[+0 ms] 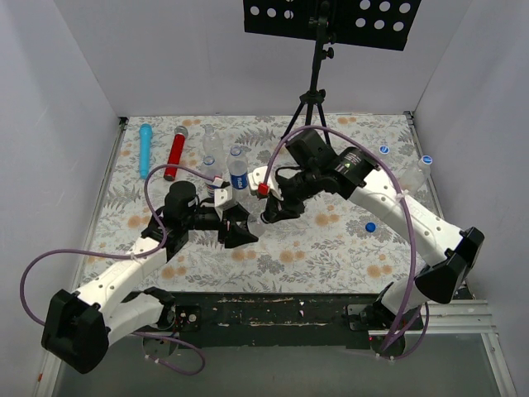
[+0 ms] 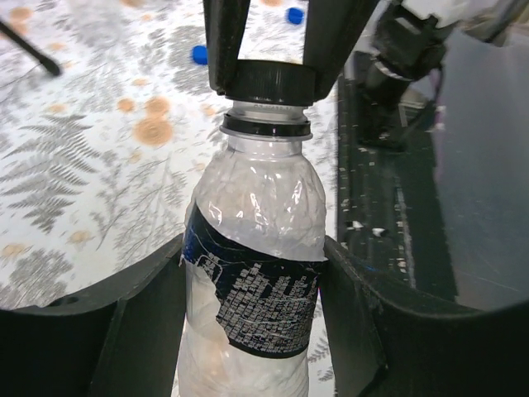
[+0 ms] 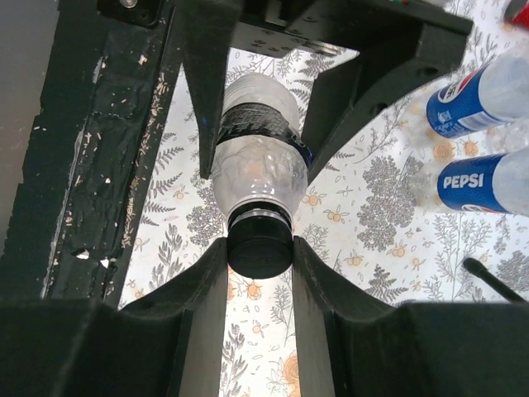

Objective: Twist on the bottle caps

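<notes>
At the far left of the flowered table (image 1: 331,248) a light blue cylinder (image 1: 145,149) and a red cylinder (image 1: 175,153) lie side by side, slightly apart. Just to their right stand two Pepsi bottles (image 1: 238,169), upright and close together. In front of them the left gripper (image 1: 241,230) is clamped on a crumpled clear bottle (image 2: 256,207). Its two dark fingers (image 2: 140,322) press the bottle's sides at the torn dark label, and the bottle is lifted off the table with its neck pointing toward the right arm. There the right gripper (image 1: 269,211) meets it, its fingers (image 3: 194,331) closed on either side of the black cap (image 2: 269,83). The cap sits over the bottle's mouth. In the left wrist view a thin band of pale thread shows between the cap's lower edge and the dark collar ring, so it is on the neck but not down to the ring. Behind both grippers a black tripod (image 1: 314,91) stands at the back of the table. Further right, on the cloth, a blue cap (image 1: 370,226) lies near the right arm's forearm, and another blue cap (image 1: 383,150) lies nearer the back wall, both well apart from the held bottle.
</notes>
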Robot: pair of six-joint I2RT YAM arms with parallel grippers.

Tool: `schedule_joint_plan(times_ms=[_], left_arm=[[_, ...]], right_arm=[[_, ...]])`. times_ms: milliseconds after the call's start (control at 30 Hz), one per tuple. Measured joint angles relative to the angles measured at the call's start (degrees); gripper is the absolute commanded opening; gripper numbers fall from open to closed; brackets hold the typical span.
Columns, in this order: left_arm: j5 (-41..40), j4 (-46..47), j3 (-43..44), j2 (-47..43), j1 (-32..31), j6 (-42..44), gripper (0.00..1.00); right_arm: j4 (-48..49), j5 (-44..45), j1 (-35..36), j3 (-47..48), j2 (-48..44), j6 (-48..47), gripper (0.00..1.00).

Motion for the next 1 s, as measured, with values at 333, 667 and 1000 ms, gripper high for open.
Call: schedule_joint_plan(times_ms=[333, 667, 1000], left_arm=[[-25.03, 0.17, -6.95, -6.91, -8.46, 5.11, 0.01], [-42.53, 9.09, -11.87, -8.46, -14.1, 7.91, 0.0], [-55.15, 17.66, -16.24, -8.44, -18.64, 7.34, 0.0]], right_arm=[[4.35, 2.23, -0.57, -1.79, 4.24, 13.68, 0.01], [9.88, 9.9, -1.51, -2.86, 4.79, 38.53, 0.01], [13.09, 17.16, -1.05, -3.34, 5.18, 57.9, 0.01]])
